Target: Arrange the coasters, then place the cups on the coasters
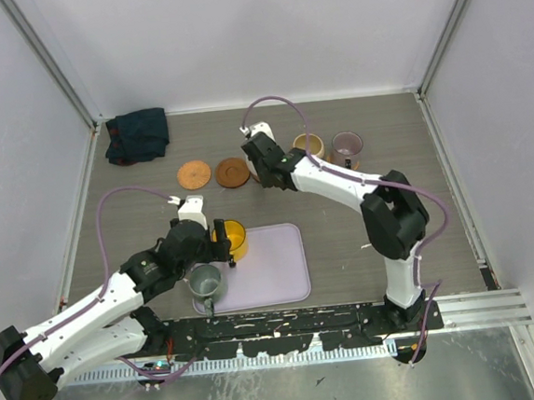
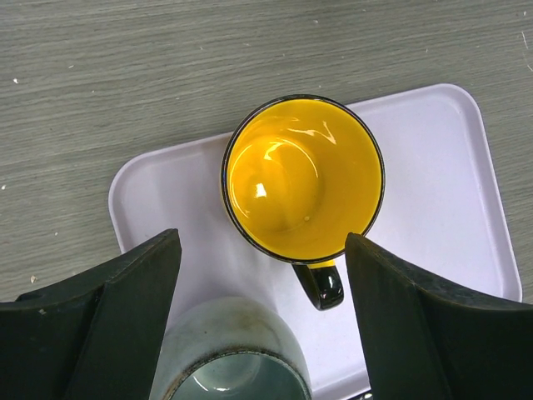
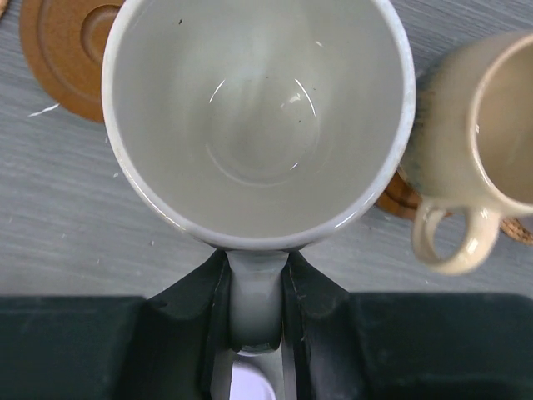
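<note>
White ceramic cup [image 3: 258, 125] is pinched by its handle in my right end effector [image 3: 256, 333], near the table's far edge, between a bare ringed brown coaster [image 3: 62, 54] and the tan mug [image 3: 491, 150]. I'd lower it level, clear of that mug's handle. My left end effector [image 2: 262, 242] is spread above the yellow cup [image 2: 300, 175] on the lavender tray [image 2: 450, 167].

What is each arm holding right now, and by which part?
Right gripper: the white cup, fingers pinching its handle. Left gripper: nothing, open above the yellow cup.
</note>
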Controlling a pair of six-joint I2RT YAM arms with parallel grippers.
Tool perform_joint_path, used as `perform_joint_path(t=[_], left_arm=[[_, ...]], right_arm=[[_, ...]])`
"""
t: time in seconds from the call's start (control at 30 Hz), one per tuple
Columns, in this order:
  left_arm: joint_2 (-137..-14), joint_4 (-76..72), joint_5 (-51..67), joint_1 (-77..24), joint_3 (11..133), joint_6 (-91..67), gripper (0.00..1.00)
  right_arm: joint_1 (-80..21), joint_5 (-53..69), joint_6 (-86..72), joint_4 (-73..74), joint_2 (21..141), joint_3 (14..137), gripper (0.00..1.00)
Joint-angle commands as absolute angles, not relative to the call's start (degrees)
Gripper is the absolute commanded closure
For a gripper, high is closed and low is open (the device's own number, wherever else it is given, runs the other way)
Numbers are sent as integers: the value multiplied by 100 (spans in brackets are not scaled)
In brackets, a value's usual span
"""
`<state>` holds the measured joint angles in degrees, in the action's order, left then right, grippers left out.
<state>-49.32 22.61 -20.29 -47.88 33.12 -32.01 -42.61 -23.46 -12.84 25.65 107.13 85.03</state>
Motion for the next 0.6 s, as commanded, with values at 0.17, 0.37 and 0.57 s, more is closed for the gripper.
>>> perform_joint_path(t=[0.17, 0.37, 0.57], left_arm=[[-4830, 2036, -2238, -4767, 3425, -3103, 19], [-4792, 2048, -2263, -4766, 3389, -3108, 19], [-4827, 2026, -2251, -4766, 3362, -3137, 19]], right_arm=[[-3827, -2227, -1132, 1864, 11424, 9591, 99], [-3666, -2143, -1202, 1677, 11579, 9560, 99], [-3656, -2084, -1239, 1540, 11644, 9433, 99]])
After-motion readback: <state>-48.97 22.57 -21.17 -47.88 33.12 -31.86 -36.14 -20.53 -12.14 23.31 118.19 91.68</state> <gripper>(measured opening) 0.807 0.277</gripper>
